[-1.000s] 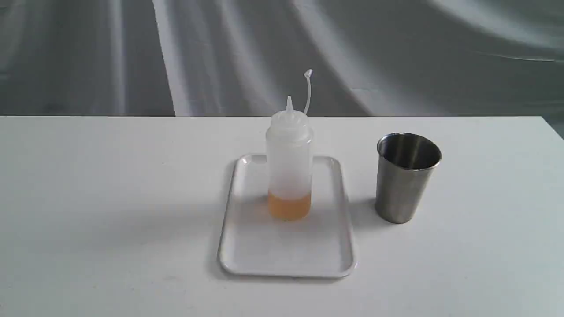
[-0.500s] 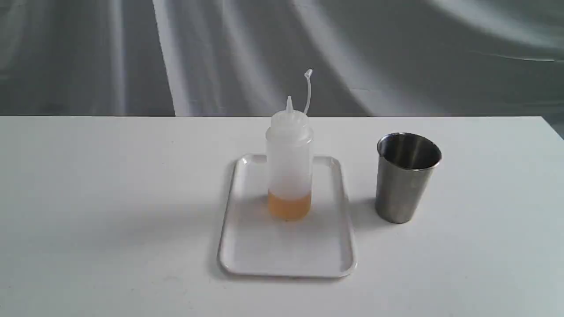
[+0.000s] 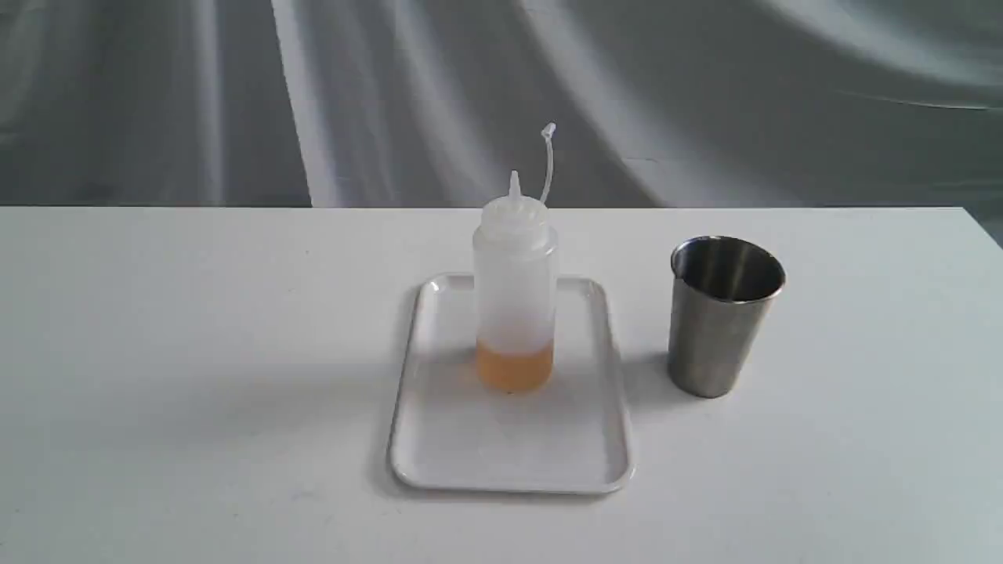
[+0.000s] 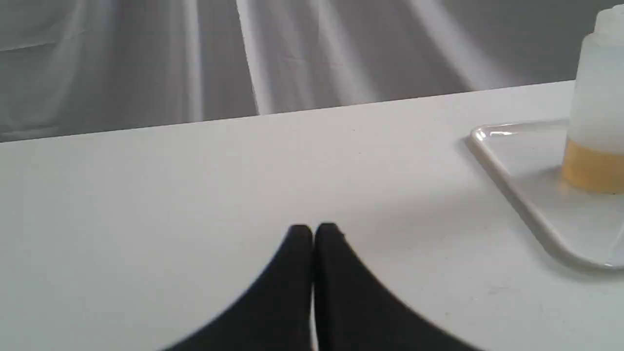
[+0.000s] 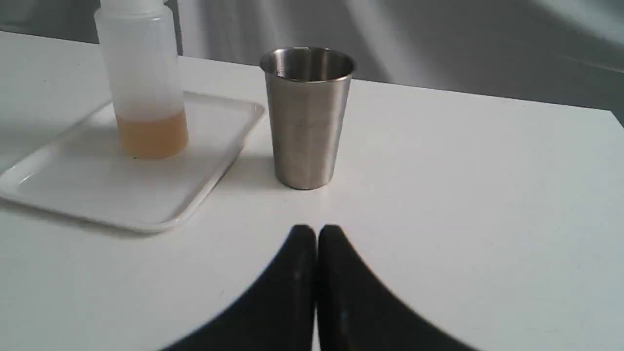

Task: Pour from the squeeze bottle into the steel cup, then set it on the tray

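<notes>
The squeeze bottle (image 3: pixel 514 290) stands upright on the white tray (image 3: pixel 439 454), amber liquid at its bottom and its cap strap curling up behind the nozzle. The steel cup (image 3: pixel 722 315) stands on the table just right of the tray. Neither arm shows in the exterior view. In the left wrist view my left gripper (image 4: pixel 313 233) is shut and empty, well short of the tray (image 4: pixel 512 185) and bottle (image 4: pixel 597 122). In the right wrist view my right gripper (image 5: pixel 316 233) is shut and empty, a short way in front of the cup (image 5: pixel 306 117), with the bottle (image 5: pixel 146 87) and tray (image 5: pixel 73 195) beside it.
A white table (image 3: pixel 157 352) carries everything, and its right edge (image 3: pixel 983 227) lies beyond the cup. A grey draped cloth (image 3: pixel 705 94) hangs behind the table's far edge.
</notes>
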